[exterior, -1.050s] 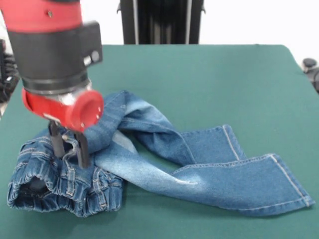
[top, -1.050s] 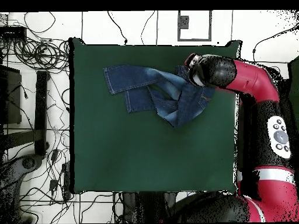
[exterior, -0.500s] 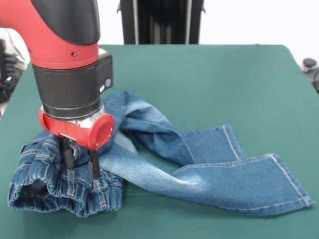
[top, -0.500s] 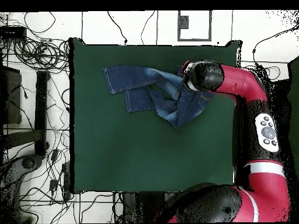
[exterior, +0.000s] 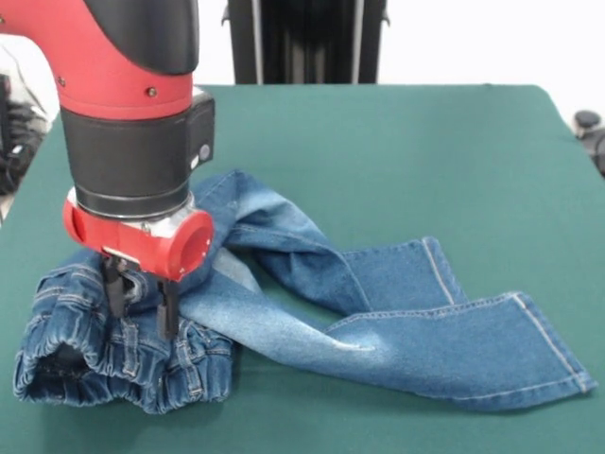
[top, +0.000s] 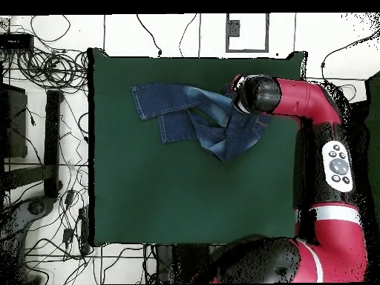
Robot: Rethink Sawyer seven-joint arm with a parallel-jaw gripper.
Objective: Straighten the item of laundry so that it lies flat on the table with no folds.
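Note:
The item of laundry (exterior: 312, 293), a small pair of blue jeans, lies crumpled on the green table (exterior: 397, 151). Its gathered waist is bunched at the front left and its two legs cross and run off to the right. My gripper (exterior: 140, 303) stands over the waist part, open, both fingertips pressed into the denim with a ridge of cloth between them. In the overhead view the jeans (top: 194, 119) lie near the table's (top: 185, 193) upper edge. There the arm's wrist (top: 251, 95) covers their right end and hides the gripper.
The arm (top: 326, 148) reaches along the table's right side in the overhead view. Cables (top: 44, 74) and dark stands lie on the floor to the left. A small black object (exterior: 588, 123) sits past the table's right edge in the front view.
The gripper came down onto the waist part, then shifted slightly left. Its finger spacing stayed the same, and the jeans hardly moved.

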